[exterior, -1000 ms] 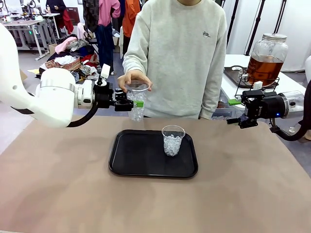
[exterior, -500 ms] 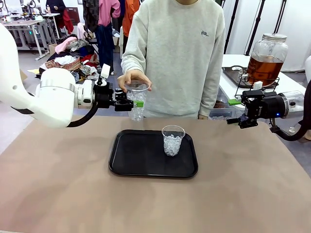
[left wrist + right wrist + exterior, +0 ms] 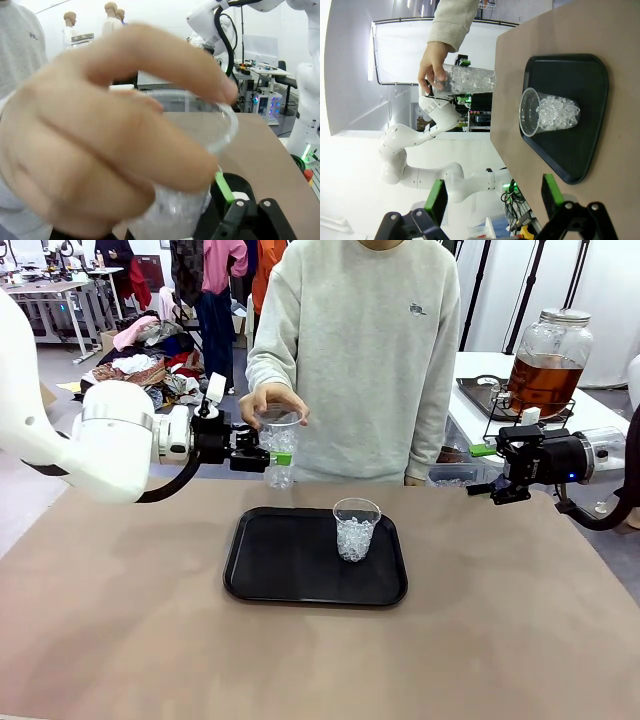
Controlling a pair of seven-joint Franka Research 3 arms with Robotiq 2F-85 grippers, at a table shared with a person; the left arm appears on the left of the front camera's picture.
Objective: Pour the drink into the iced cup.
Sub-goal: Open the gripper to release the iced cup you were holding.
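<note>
A clear cup [image 3: 356, 528] heaped with ice stands on the black tray [image 3: 255, 580]. Behind it the left gripper [image 3: 277, 456] brackets a second iced cup [image 3: 283, 430] that a person's hand [image 3: 270, 400] holds by the rim; its grip cannot be told. The right gripper [image 3: 493, 192] gapes empty. Farthest, on a side table [image 3: 478, 362], the drink [image 3: 540, 385] shows translucent amber in a round, metal-lidded glass jar [image 3: 555, 337]. The sweatshirt's [image 3: 370, 370] chest mark is unreadable.

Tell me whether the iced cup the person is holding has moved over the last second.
Yes, slightly. The held cup has shifted left, away from the standing cup on the tray, which stayed put.
</note>
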